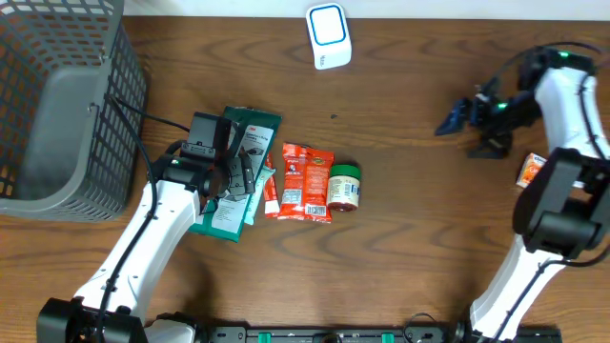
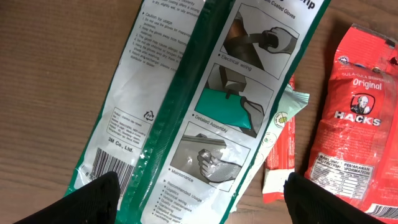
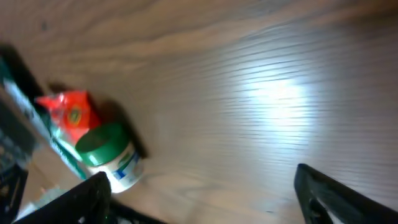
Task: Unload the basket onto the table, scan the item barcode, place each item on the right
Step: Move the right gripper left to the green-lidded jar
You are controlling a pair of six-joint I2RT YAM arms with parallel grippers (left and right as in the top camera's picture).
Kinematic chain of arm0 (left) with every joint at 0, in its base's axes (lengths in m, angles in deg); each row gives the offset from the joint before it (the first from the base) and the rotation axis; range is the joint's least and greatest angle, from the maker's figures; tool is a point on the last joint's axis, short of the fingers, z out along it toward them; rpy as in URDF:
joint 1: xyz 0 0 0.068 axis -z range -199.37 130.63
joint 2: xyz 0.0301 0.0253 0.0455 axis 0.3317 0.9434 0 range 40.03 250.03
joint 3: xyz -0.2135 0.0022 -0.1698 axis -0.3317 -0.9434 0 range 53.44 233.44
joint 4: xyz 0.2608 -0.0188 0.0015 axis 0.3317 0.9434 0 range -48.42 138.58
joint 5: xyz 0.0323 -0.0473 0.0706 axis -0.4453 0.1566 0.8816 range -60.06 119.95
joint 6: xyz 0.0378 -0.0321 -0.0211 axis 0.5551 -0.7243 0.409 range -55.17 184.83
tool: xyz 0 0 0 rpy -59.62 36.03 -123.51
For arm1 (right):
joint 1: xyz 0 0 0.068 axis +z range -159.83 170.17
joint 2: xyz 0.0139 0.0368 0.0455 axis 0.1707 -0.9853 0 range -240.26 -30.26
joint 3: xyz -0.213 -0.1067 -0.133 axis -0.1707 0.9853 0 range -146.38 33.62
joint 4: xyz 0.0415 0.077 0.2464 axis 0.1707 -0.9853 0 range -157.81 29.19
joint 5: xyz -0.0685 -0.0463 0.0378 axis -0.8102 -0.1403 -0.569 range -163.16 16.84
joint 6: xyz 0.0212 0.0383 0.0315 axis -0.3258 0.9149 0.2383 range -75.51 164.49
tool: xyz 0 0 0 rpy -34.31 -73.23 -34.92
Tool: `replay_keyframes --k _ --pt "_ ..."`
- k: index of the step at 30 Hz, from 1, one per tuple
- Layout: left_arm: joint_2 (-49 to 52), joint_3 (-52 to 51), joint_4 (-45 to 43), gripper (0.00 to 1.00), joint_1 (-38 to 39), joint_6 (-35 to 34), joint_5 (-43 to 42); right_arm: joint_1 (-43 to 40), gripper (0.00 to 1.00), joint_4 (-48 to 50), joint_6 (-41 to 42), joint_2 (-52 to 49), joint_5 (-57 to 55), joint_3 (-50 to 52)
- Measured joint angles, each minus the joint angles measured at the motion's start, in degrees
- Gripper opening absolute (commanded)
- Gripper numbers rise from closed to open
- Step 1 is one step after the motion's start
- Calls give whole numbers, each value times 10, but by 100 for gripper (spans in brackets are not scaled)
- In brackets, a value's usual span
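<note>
Dark wood-grain table [image 1: 419, 248] fills the overhead frame, its bare planks catching a bright patch of glare in the blurred right wrist view. A grey mesh basket [image 1: 57, 105] occupies the upper left corner, and a white barcode scanner [image 1: 329, 36] with a blue outline lies at top centre, well apart from the goods. Left of centre, a green-and-white glove packet lies flat over a pale green packet, with a red Hacks sweet packet [image 1: 305, 181] just beside them and a green-lidded jar [image 1: 344, 186] next to that. The left gripper [image 1: 229, 170] hangs over the glove packet, fingers [image 2: 87, 202] spread wide on either side of the printed back; a barcode [image 2: 107, 167] shows at the lower left of that wrist view. Whether the tips touch the plastic cannot be told. At the right of the frame the right gripper [image 1: 446, 124] is over bare wood, its fingers [image 3: 348, 193] wide apart with nothing between them. A small orange packet [image 1: 531, 170] lies near that arm.
</note>
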Motion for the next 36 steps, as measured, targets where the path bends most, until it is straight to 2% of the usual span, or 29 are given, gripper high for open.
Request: replay_keyframes --k 2,10,16,22,29,36 --pt "0 0 0 85 0 0 0 32 68 0 -1 0 7 3" --pt "0 0 0 85 0 0 0 186 86 32 31 0 15 5" --pt "0 0 0 85 0 0 0 272 89 66 112 0 -42 5" --pt "0 0 0 85 0 0 0 336 94 71 177 0 -114 5" --pt "0 0 0 85 0 0 0 394 93 77 233 0 -156 5" --pt "0 0 0 85 0 0 0 397 93 74 264 0 -167 11"
